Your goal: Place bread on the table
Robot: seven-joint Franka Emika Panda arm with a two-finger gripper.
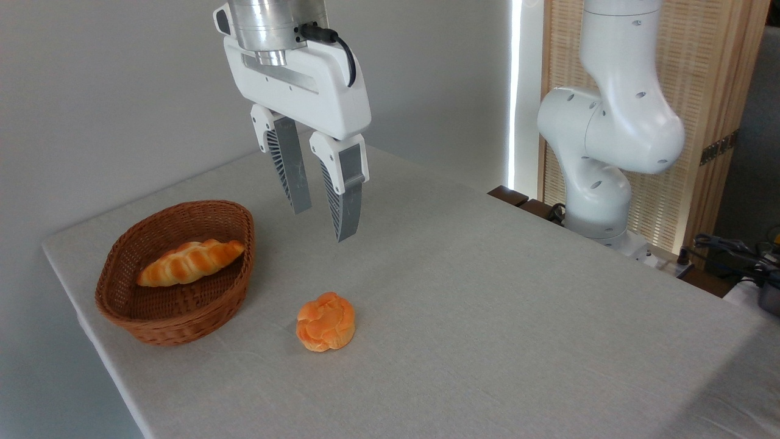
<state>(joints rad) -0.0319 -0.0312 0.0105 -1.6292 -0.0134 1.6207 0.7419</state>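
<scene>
Your gripper [323, 224] hung empty above the table [487, 292], fingers wide open, holding nothing. The knotted bun [326, 321] sat on the cloth just beside the wicker basket [177, 317], not yet in it; the braided loaf [190, 262] lay inside.

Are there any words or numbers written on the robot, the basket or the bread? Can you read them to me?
No, there is nothing to read here.
The gripper: plain white and grey, no label showing.
The arm: plain white, no writing.
The basket, the long loaf, the round bun and the table: no words or numbers.
</scene>
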